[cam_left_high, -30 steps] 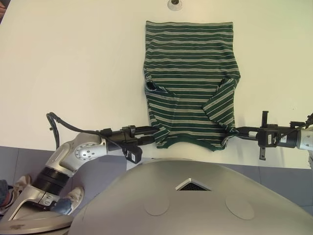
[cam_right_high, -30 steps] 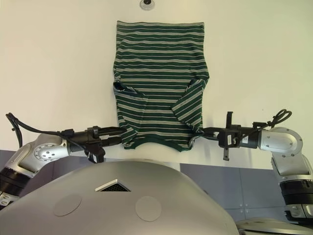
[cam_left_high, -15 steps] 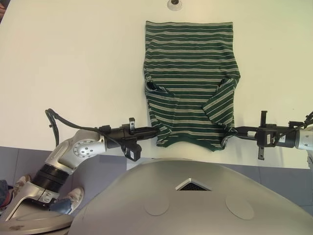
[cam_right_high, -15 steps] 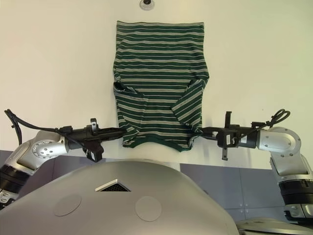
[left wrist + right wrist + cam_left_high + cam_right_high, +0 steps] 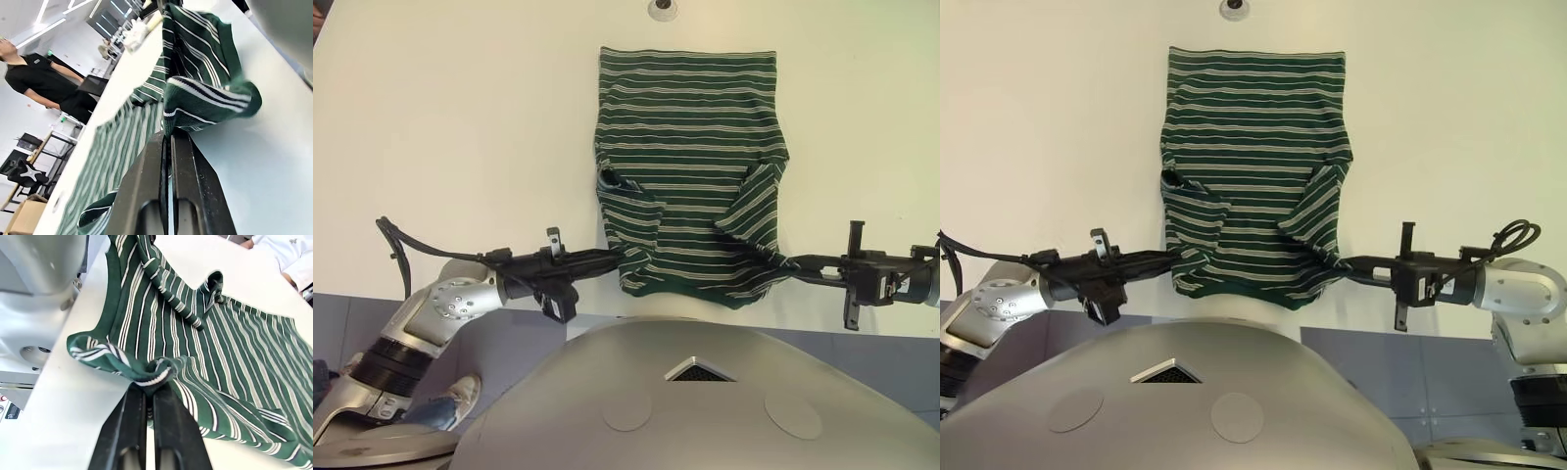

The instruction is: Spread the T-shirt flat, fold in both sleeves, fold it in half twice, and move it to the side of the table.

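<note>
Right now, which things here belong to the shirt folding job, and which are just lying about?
Job in hand: T-shirt; left gripper, shut on one near corner of it; right gripper, shut on the other near corner; table.
Lying about: round fitting at the table's far edge.

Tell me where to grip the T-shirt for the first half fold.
Grip the T-shirt by its two near corners, low from each side, where the left hand and right hand pinch it. With sleeves folded in, it lies as a long rectangle.
</note>
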Robot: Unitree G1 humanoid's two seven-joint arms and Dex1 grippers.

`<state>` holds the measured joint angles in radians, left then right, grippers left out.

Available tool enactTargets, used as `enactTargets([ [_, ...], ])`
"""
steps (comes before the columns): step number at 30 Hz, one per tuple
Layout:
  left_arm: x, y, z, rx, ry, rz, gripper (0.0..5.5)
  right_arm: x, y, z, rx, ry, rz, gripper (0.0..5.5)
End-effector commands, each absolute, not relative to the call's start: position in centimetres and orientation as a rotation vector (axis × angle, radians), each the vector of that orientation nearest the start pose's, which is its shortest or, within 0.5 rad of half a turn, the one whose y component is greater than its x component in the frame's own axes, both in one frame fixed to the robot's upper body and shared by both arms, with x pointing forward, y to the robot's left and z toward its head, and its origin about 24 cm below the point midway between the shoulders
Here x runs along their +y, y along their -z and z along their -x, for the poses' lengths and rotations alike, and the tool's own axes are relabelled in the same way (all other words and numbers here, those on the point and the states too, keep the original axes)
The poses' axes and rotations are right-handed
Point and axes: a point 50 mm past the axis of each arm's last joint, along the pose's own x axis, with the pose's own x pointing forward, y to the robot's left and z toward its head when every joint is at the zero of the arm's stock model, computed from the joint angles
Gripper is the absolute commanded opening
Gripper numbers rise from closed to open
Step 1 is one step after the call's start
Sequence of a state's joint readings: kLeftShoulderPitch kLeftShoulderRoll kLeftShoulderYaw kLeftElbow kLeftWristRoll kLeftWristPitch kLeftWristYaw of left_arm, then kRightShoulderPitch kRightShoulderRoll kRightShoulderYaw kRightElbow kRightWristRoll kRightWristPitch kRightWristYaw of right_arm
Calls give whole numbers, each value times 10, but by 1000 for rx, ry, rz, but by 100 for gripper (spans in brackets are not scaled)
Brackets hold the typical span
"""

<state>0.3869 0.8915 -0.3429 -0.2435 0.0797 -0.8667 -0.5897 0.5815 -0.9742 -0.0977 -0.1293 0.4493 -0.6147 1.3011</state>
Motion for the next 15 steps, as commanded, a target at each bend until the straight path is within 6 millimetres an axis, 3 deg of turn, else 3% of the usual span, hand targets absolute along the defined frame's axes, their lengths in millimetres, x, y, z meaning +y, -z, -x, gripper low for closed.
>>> enactTargets([
  [1, 172, -78, -109, -387, 1356, -658, 1, -263, -91, -110, 140, -1458, 544, 0],
  [11, 181, -95, -106, -431, 1356, -628, 1, -261, -98, -104, 106, -1512, 526, 0],
  [15, 181, -93, -112, -421, 1333, -672, 1, -259, -98, -104, 100, -1519, 519, 0],
])
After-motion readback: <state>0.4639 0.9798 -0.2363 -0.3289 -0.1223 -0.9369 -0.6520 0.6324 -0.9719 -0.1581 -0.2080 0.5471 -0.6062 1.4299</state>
